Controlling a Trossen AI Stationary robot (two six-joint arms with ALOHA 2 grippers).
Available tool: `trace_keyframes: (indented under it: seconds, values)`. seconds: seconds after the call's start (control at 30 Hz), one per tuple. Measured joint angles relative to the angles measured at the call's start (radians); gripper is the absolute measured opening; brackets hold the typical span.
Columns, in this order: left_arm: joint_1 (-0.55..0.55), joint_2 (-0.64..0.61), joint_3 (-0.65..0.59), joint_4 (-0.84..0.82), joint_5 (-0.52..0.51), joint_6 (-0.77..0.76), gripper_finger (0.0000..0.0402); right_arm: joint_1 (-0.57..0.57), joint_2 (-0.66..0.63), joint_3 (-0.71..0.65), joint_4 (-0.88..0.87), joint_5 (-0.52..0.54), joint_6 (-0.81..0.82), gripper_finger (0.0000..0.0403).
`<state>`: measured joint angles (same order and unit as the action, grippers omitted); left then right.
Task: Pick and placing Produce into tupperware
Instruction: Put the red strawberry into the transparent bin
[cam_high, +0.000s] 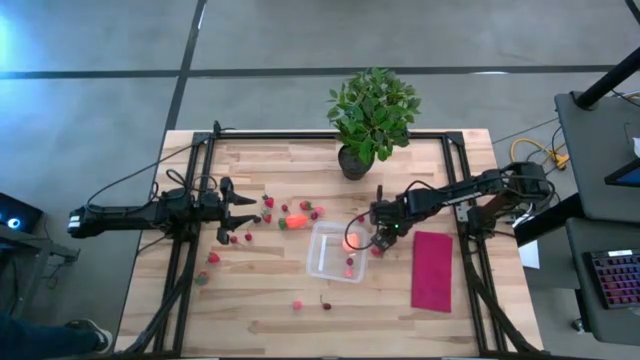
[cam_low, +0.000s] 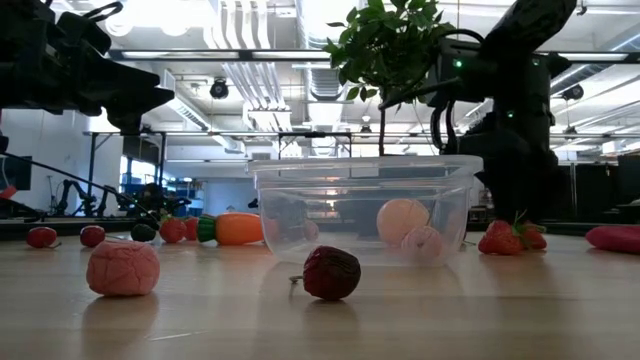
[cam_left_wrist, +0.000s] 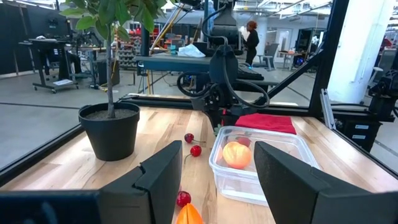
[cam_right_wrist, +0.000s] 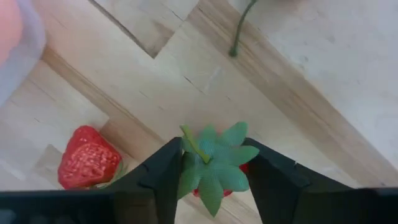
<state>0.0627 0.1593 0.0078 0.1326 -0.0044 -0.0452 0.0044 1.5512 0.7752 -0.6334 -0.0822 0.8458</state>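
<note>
The clear tupperware (cam_high: 320, 264) (cam_low: 365, 168) sits mid-table. It holds the round orange-pink fruit (cam_high: 352, 238) (cam_left_wrist: 236, 154) and a small red piece (cam_high: 350, 262). My right gripper (cam_high: 380, 243) (cam_right_wrist: 216, 177) points down just right of the tupperware, shut on a strawberry (cam_right_wrist: 214, 167). A second strawberry (cam_right_wrist: 87, 157) lies on the wood beside it. The orange-red piece with a green top (cam_high: 293, 221) (cam_low: 238, 228) lies left of the tupperware. More strawberries (cam_high: 240, 237) lie scattered near my left gripper (cam_high: 250, 214) (cam_left_wrist: 217, 186), which hovers open over the table's left half. My right gripper has the strawberry pinched between its two fingers (cam_right_wrist: 163, 177), one on each side. It comes from above, pointing down. The strawberry's green leafy top (cam_right_wrist: 217, 163) faces up toward the wrist. The strawberry's underside touches the table.
A potted plant (cam_high: 372, 110) stands at the far edge. A magenta cloth (cam_high: 432, 270) lies flat right of the tupperware. A pink lump (cam_low: 123, 268) and a dark cherry (cam_low: 331, 273) lie near the front edge. A person (cam_left_wrist: 254, 37) stands in the room beyond.
</note>
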Motion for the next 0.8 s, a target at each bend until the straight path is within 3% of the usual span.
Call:
trace_keyframes:
  seconds: [0.3, 0.43, 0.57, 0.8]
  values:
    - [0.000, 0.000, 0.000, 0.000, 0.000, 0.000, 0.0187, 0.000, -0.081, 0.043, -0.038, -0.088, -0.009, 0.0148]
    - [0.000, 0.002, 0.000, 0.000, 0.000, 0.000, 0.0187, 0.017, -0.145, 0.117, -0.114, -0.102, 0.027, 0.0153]
    - [0.000, 0.004, 0.000, 0.000, 0.000, 0.000, 0.0187, 0.054, -0.181, 0.226, -0.062, -0.097, 0.071, 0.0148]
    - [0.000, 0.004, 0.000, 0.000, 0.000, 0.000, 0.0187, 0.104, -0.015, 0.471, -0.021, -0.016, 0.037, 0.0153]
